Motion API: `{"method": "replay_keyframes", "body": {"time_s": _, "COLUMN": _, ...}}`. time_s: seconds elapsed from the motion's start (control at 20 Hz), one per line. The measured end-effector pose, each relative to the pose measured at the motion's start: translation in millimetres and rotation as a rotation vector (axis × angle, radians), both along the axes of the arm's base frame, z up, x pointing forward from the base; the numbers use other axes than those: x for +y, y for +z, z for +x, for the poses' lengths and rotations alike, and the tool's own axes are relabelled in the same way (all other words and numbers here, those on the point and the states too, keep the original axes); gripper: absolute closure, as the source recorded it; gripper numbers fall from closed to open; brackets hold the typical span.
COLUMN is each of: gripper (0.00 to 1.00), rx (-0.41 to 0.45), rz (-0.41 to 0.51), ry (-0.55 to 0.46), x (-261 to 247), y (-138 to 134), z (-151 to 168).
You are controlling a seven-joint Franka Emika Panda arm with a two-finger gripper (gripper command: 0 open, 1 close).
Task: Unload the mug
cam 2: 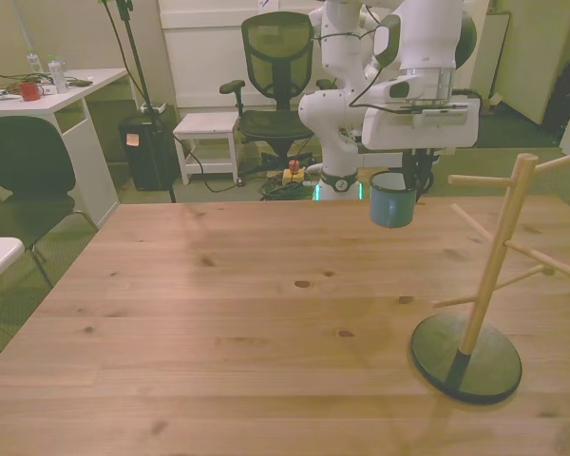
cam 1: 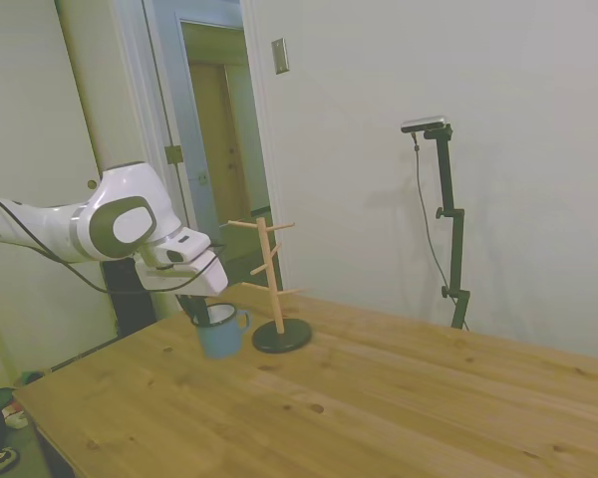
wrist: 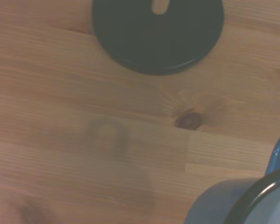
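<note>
Blue mug (cam 2: pixel 392 199) hanging upright under gripper (cam 2: pixel 402 175), gripper clamped on its rim, above table (cam 2: pixel 218 323).

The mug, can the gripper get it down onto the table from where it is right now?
Probably yes. The gripper holds the mug just above the bare table, beside the wooden rack, with nothing visible underneath it.

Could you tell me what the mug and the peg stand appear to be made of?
The mug looks like enamelled metal: glossy light-blue coat, thin dark rim, though glazed ceramic is possible. The peg stand looks like pale unfinished wood, on a matte black disc base of unclear material.
</note>
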State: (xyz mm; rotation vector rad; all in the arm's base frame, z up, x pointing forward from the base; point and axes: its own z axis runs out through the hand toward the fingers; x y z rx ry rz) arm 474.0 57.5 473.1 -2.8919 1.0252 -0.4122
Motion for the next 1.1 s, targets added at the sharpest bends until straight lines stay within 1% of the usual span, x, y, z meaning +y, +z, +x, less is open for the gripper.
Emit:
{"method": "replay_keyframes", "body": {"time_s": 0.15, "gripper": 1.00, "rx": -0.004, "rz": -0.005, "ry": -0.032, "x": -21.4, "y": -18.6, "z": 12.7}}
{"method": "replay_keyframes", "body": {"time_s": 0.3, "gripper": 1.00, "rx": 0.017, "rz": -0.014, "ry": -0.046, "x": -34.6, "y": -39.9, "z": 22.9}}
{"method": "replay_keyframes", "body": {"time_s": 0.4, "gripper": 1.00, "rx": 0.022, "rz": -0.019, "ry": -0.054, "x": -42.1, "y": -49.3, "z": 27.9}}
{"method": "replay_keyframes", "body": {"time_s": 0.7, "gripper": 1.00, "rx": 0.028, "rz": -0.036, "ry": -0.080, "x": -65.7, "y": -68.3, "z": 36.1}}
{"method": "replay_keyframes", "body": {"time_s": 1.1, "gripper": 1.00, "rx": 0.054, "rz": -0.033, "ry": -0.094, "x": -71.1, "y": -84.8, "z": 39.2}}
